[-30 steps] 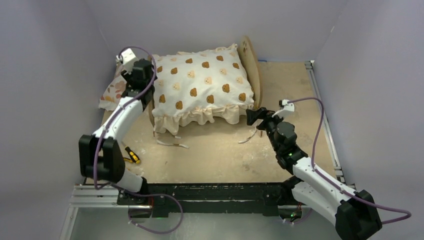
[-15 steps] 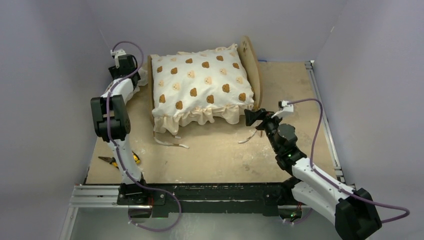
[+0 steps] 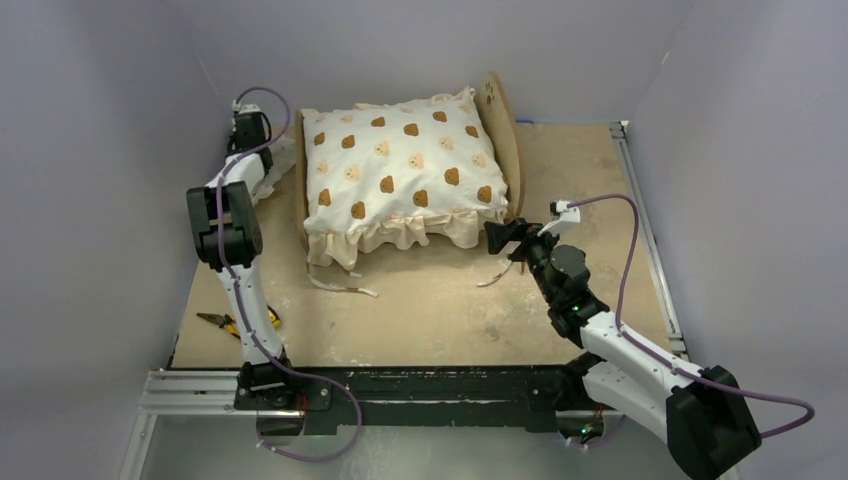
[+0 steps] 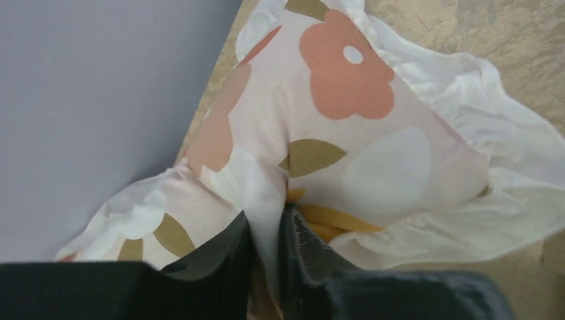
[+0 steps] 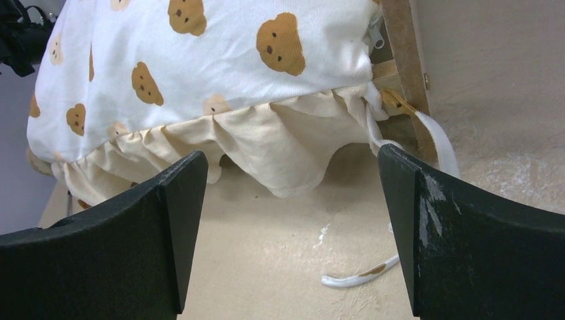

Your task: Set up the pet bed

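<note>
Pinching a fold of the floral pillow point(image 4: 360, 133), the left tool point(image 4: 266, 247) should lift slowly so the thin fabric cannot slip. The right tool point(image 5: 288, 200) gapes, grasping nothing, beside the pet bed point(image 3: 505, 130) at the far middle of the counter point(image 3: 440, 310). The bear cushion point(image 3: 400, 170) hides the bed's base; the pinch looks shallow, though the tool covers it.

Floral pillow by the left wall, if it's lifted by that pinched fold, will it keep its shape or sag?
Probably floppy: the floral pillow bunches into a fold where the left gripper pinches it, so it should sag from there. Likely light, being small and puffy. Its thin ruffle looks limp and may trail.
</note>
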You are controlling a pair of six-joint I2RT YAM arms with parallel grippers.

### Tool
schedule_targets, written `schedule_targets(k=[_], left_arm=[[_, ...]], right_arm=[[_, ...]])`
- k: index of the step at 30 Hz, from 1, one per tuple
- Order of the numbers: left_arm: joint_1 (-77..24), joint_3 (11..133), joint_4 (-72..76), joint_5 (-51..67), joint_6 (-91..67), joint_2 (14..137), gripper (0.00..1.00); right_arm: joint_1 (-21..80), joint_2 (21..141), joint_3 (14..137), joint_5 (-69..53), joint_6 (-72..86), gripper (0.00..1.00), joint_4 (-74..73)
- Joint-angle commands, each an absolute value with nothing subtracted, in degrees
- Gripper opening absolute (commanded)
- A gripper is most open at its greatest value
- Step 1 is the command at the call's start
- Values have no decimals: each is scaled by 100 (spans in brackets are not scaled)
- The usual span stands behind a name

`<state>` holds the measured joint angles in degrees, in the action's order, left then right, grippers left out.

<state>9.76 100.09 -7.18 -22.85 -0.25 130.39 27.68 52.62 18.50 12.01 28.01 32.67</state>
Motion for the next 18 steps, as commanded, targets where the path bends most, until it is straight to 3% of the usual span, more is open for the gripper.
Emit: schedule_targets(k=[1, 3, 13, 18], left_arm=[[1471, 10002, -1348, -1283, -764, 12878, 7], [1578, 9887, -1310, -1111, -1187, 12577, 0], [1630, 9453, -1264, 59, -4136, 10353, 0], [1316, 8490, -589, 853, -5304, 9072, 0]], right_arm=[[2758, 5265, 1872, 1073, 2681, 99, 3546], [2758, 5257, 1872, 1028, 2676, 99, 3561], [2970, 4931, 2152, 489, 2475, 96, 3488], [3419, 5017, 2607, 521, 2273, 97, 3413]])
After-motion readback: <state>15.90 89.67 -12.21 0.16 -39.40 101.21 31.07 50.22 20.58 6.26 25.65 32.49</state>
